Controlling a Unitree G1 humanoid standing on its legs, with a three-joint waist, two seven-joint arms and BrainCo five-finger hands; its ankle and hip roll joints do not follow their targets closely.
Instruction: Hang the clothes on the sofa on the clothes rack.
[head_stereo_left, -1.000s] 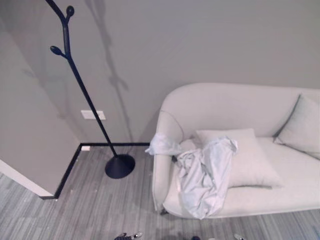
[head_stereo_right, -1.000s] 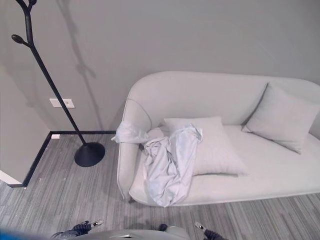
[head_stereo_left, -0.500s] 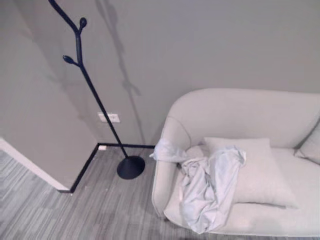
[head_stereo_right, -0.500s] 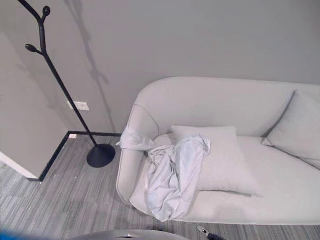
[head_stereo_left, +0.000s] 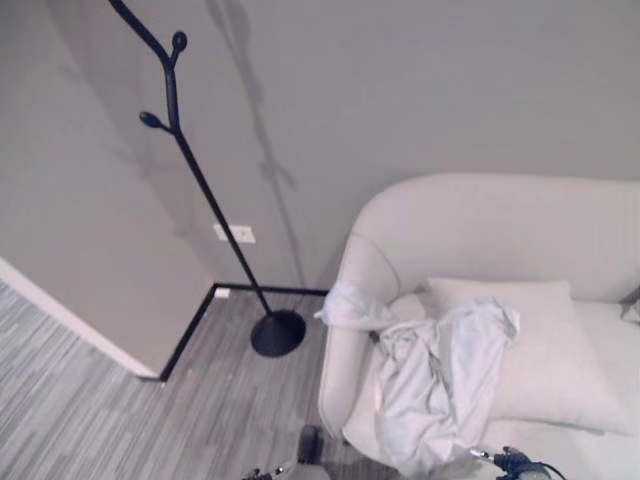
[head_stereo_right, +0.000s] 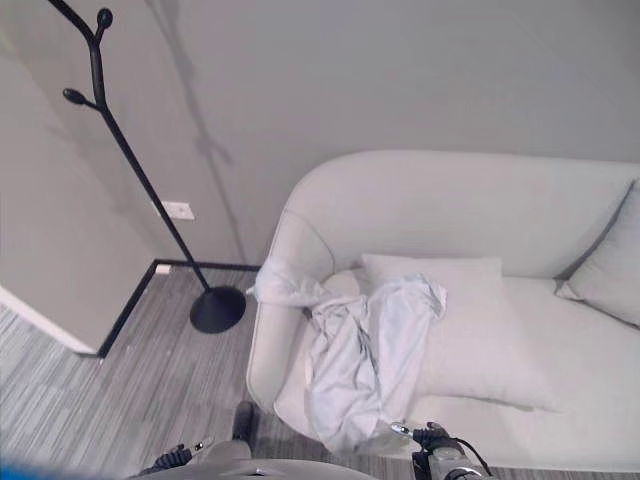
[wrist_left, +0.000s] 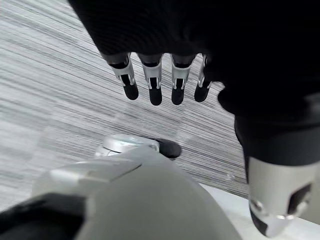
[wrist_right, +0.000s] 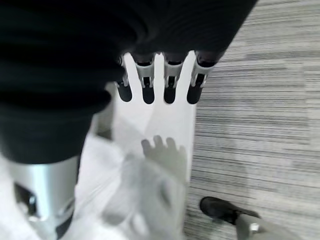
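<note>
Shirt on sofa, rack bare
Shirt (head_stereo_right: 365, 365) drapes over sofa (head_stereo_right: 440, 200) seat edge, rack (head_stereo_right: 130, 170) well apart; my left hand (wrist_left: 155, 82) and right hand (wrist_right: 160, 80) hang loose-fingered, empty

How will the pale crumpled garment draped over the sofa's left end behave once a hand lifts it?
The pale crumpled garment looks floppy: it lies in soft folds, following the light grey sofa arm and seat edge. It will probably sag and trail when raised, since one part hangs over the front. It seems thin and light. Both hands, left and right, have straight fingers and hold nothing.
</note>
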